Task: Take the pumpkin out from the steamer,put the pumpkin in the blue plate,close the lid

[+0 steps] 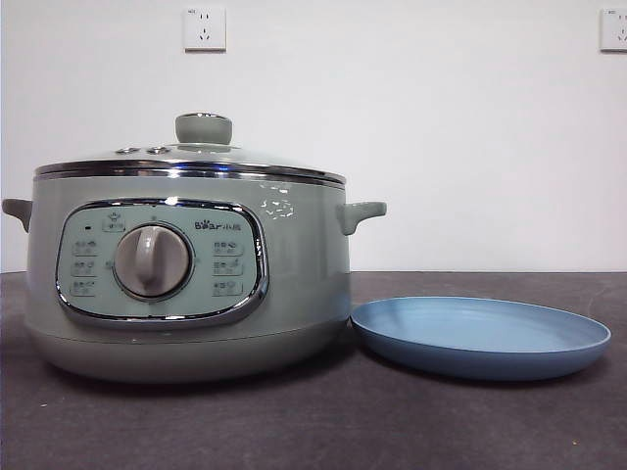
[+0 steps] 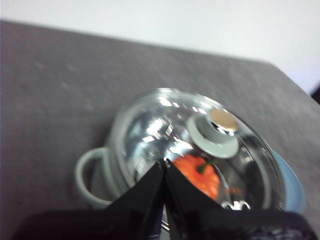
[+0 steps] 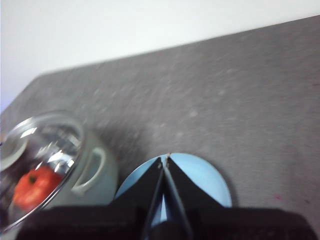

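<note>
While lidded: pumpkin (image 2: 202,175) inside steamer (image 1: 186,284) beneath lid (image 1: 196,157); blue plate (image 1: 480,338) at 3 o'clock on worktop (image 1: 313,421). Left pincer (image 2: 165,162) and right pincer (image 3: 164,159) above, jaws together.

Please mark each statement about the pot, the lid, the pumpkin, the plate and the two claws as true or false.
1. The lid sits on the pot. True.
2. The pumpkin lies on the plate. False: it is inside the pot, seen through the glass lid.
3. The plate stands beside the pot and nothing lies on it. True.
4. The left claw holds the lid's knob. False: it is shut, holds nothing and hangs above the pot.
5. The right claw is wide open. False: it is shut, above the plate.
</note>
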`<action>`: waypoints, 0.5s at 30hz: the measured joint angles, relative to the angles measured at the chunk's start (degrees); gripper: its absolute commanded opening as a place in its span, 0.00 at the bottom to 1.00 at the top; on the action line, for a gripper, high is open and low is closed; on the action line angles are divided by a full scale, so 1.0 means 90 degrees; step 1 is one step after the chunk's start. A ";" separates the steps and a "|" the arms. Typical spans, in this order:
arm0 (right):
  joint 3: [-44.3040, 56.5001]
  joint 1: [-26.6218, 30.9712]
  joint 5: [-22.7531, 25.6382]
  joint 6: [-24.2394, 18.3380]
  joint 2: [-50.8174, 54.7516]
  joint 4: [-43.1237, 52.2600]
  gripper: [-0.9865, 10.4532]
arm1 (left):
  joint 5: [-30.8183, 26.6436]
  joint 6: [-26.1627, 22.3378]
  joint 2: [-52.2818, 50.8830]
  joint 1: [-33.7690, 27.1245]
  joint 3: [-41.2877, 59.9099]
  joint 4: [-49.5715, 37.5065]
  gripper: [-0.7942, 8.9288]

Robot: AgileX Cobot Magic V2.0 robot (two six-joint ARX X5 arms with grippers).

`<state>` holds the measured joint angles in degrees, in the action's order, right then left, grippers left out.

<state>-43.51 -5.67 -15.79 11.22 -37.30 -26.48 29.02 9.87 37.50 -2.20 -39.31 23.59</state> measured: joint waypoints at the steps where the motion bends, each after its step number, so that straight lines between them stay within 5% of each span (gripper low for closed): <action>1: -0.0131 0.0000 -0.0175 -0.0117 -0.0158 -0.0075 0.09 | 0.0134 -0.0073 0.0194 0.0000 -0.0131 0.0102 0.08; 7: -0.0476 0.0000 -0.0906 -0.0498 -0.0852 -0.0187 0.16 | 0.0568 -0.0338 0.0930 0.0085 -0.0648 0.0379 0.09; 12: -0.0476 0.0000 -0.0894 -0.0534 -0.1064 -0.0255 0.48 | 0.0566 -0.0367 0.0976 0.0223 -0.0668 0.0321 0.51; 15: -0.0476 0.0000 -0.0894 -0.0522 -0.1100 -0.0260 0.49 | 0.0503 -0.0345 0.0976 0.0289 -0.0668 0.0061 0.50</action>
<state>-47.79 -5.67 -23.84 6.52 -47.20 -28.82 33.54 6.76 46.28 0.40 -45.32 24.14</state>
